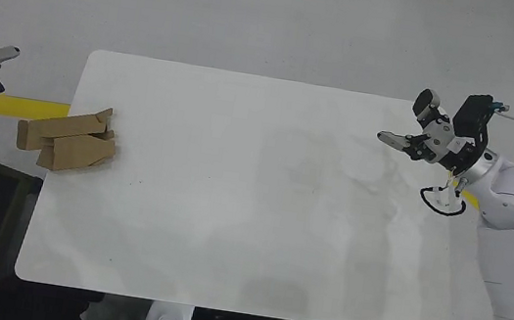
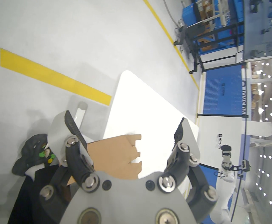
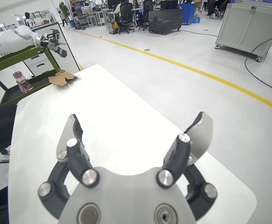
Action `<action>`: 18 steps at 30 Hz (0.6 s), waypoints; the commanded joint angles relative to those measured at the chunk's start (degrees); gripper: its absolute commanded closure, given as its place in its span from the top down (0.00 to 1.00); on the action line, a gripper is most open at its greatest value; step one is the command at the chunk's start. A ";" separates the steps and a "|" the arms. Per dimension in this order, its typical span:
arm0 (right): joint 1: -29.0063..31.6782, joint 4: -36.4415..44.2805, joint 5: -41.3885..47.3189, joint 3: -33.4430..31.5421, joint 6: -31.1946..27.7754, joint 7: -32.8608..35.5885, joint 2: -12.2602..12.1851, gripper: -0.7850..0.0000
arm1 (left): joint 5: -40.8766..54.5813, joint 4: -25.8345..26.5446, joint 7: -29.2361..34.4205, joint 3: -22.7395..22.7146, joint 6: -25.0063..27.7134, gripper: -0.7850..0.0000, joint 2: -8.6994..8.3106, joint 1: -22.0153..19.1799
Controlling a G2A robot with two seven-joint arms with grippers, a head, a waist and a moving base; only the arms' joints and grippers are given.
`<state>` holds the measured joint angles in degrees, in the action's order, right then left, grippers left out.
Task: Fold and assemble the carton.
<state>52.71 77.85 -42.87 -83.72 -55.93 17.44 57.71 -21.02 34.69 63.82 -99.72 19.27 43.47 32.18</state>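
At the desk's (image 1: 253,258) left edge the carton (image 1: 67,140) lies unassembled, so we hold both jaws wide, empty, ready.

carton (image 1: 71,144) lies across the table's (image 1: 260,210) left edge, partly overhanging it.

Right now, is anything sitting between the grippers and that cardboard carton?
Nothing visible does. The carton lies at one end of the table. Only tabletop lies between it and the open right gripper, and the open left gripper hangs off the table's edge near it.
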 commanded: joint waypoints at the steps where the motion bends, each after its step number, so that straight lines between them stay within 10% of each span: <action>1: 0.00 0.00 0.00 0.00 0.00 0.00 0.00 1.00 | -5.40 -0.81 -3.42 0.95 0.56 1.00 -0.62 -0.26; 18: 0.00 0.00 0.00 0.00 0.00 0.00 0.00 1.00 | -13.46 -8.61 5.15 10.86 4.39 1.00 -0.14 -5.19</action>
<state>52.71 77.85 -42.87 -83.72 -55.93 17.44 57.71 -34.30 26.32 69.09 -89.45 23.78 43.19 27.16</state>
